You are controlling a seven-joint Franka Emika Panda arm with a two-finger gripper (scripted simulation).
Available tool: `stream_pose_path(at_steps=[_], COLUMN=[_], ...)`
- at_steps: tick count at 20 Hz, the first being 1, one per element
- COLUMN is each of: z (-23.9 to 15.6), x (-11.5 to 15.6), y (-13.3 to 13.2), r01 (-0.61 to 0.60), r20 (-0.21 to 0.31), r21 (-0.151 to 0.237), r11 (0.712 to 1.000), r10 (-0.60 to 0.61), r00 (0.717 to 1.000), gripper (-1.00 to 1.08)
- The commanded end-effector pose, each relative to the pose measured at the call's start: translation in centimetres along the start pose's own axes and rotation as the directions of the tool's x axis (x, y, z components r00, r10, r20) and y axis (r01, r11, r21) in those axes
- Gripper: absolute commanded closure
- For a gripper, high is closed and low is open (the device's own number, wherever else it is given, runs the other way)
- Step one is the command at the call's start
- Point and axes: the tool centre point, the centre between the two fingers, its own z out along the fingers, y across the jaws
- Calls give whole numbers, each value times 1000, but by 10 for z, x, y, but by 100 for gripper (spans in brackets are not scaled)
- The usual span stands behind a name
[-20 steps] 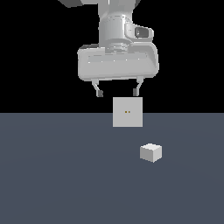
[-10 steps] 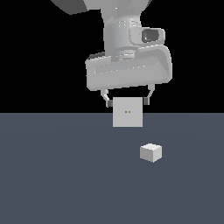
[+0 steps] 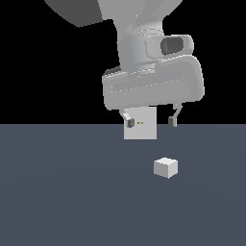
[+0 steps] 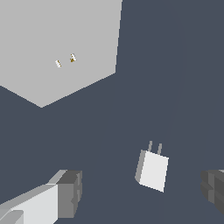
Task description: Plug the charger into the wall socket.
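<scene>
Wall socket [image 3: 140,124] stands upright on tabletop [image 3: 57,192], towards exterior view's left of charger [image 3: 166,167]. Charger lies free, prongs visible in wrist view. Hand [image 3: 151,121] hovers above, fingers spread, empty. Step: approach for pickup. Next: descend, straddle charger, close.

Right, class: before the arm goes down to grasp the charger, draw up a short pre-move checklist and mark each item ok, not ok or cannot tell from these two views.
1. Gripper open, holding nothing: ok.
2. Charger lies between the two fingers in the wrist view: ok.
3. Charger free on the floor, nothing touching it: ok.
4. Charger's two prongs visible and unobstructed: ok.
5. Wall socket upright, its two orange dots in view: ok.
6. Fingers low enough to close on the charger: not ok; they hang above it.
</scene>
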Motion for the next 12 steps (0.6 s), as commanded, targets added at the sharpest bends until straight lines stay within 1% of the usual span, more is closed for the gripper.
stream_pose_path(at_steps=[1,5,12], z=[5,14,26], x=[-2,-6,-11], y=[5,14,26], r01=[-46,-118,-222], r20=[-23,-59,-113], r21=[-9,-24,-41], r11=[999,993,974], r10=[45,116,216], r00=[999,991,970], gripper=[-92,-92,-92])
